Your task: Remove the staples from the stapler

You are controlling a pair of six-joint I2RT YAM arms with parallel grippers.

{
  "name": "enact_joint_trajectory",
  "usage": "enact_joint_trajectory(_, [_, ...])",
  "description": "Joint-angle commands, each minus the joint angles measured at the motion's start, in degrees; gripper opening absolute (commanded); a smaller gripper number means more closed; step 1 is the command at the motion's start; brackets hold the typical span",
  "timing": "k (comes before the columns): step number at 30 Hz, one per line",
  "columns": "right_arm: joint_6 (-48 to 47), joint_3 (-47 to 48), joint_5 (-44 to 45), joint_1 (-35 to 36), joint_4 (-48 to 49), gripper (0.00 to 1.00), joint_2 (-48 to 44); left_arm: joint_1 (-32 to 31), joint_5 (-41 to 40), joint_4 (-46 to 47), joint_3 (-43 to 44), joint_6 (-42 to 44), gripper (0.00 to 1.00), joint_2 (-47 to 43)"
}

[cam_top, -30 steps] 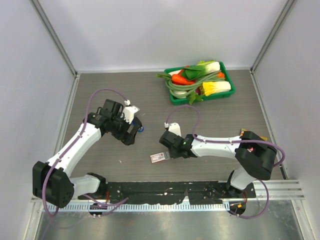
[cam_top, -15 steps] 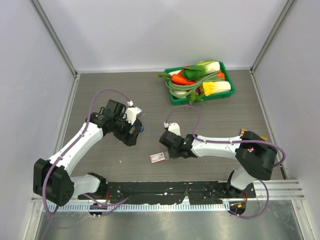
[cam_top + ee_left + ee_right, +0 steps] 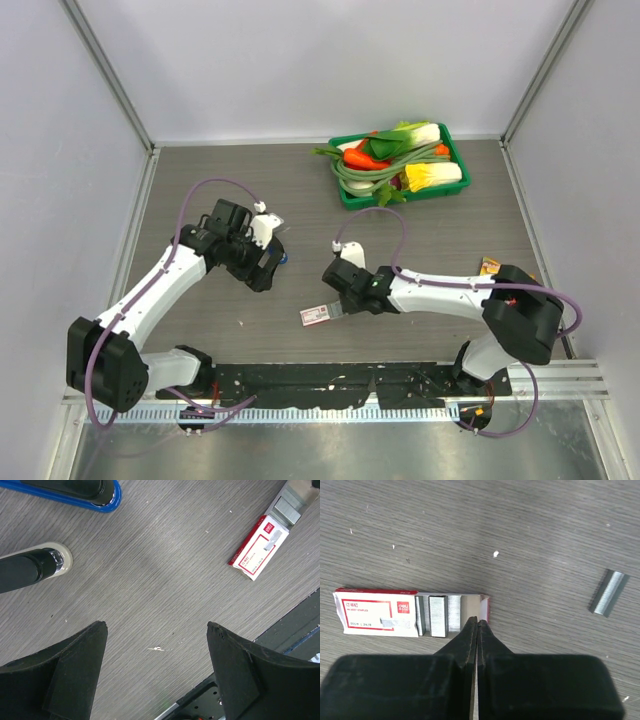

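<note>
Staple box [image 3: 380, 612], tray slid out, lies touching the tips of my right fingers [image 3: 477, 630], which are pressed shut with nothing seen between them. Left fingers [image 3: 75, 670] are spread and empty over the bench [image 3: 150, 580], with the blue stapler [image 3: 112, 495] near. Staples [image 3: 608, 593]: a short silvery ribbed strip, flat on the bench, apart from the box.

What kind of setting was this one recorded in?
Most likely a lab robot test cell: white panel walls in a metal frame enclose a wood-grain table, two arms are bolted to a rail at its edge, and a green tray holds what look like toy vegetables.
</note>
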Motion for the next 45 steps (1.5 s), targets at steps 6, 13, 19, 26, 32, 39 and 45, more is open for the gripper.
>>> enact_joint_trajectory(6, [-2.11, 0.17, 2.18, -6.34, -2.33, 0.09, -7.19, -0.11, -0.52, 0.64, 1.05, 0.73, 0.84, -0.21])
enact_joint_trajectory(13, [-2.11, -1.95, 6.82, -13.29, -4.44, 0.39, -6.31, -0.20, -0.88, 0.20, 1.14, 0.90, 0.85, -0.56])
enact_joint_trajectory(19, [-1.67, -2.47, 8.41, -13.64, -4.53, 0.41, -4.20, -0.20, -1.05, -0.15, 1.14, 1.17, 0.85, -1.00])
enact_joint_trajectory(26, [-1.76, -3.09, 10.52, -13.73, -4.71, 0.42, -2.80, -0.20, -1.14, -0.24, 0.88, 1.26, 0.85, -1.44])
enact_joint_trajectory(32, [-1.76, -4.41, 9.56, -14.08, -2.86, 0.37, -0.95, -0.11, -1.23, -0.24, 0.88, 1.52, 0.85, -1.44])
enact_joint_trajectory(39, [-1.93, -5.46, 8.42, -14.26, -1.28, 0.25, -0.86, -0.20, -1.31, -0.24, 0.52, 1.43, 0.85, -1.35])
enact_joint_trajectory(45, [-2.02, -5.82, 5.34, -14.00, -0.75, 0.08, -3.75, -0.20, -1.23, -0.06, 0.44, 1.34, 0.85, -1.26])
